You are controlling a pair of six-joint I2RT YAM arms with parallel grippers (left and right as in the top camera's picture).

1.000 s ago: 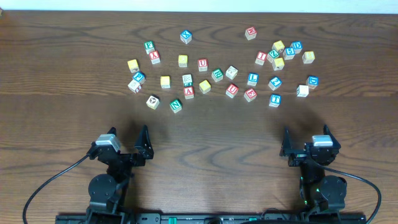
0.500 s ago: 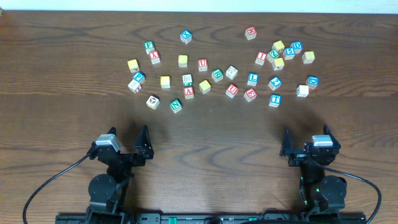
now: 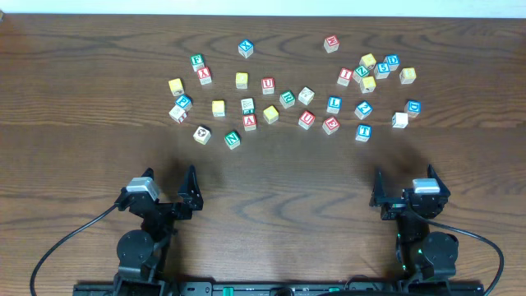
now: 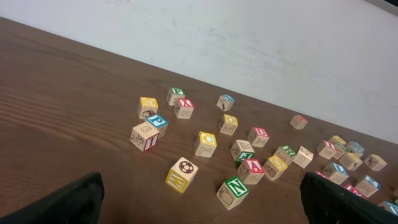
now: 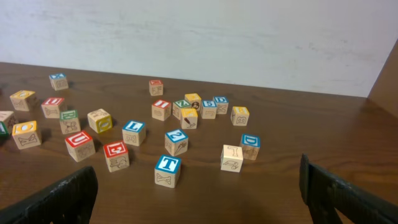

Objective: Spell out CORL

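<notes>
The letter cubes lie scattered across the far half of the table. The yellow C cube is at the left of the cluster and the yellow O cube near the middle. The green R cube sits just right of the O. The blue L cube is further right. My left gripper and right gripper are open and empty at the near edge, well short of the cubes.
Other cubes crowd the same band: a green N, red U cubes, a blue T and a yellow soccer-ball cube. A tight cluster sits far right. Bare wood lies between cubes and grippers.
</notes>
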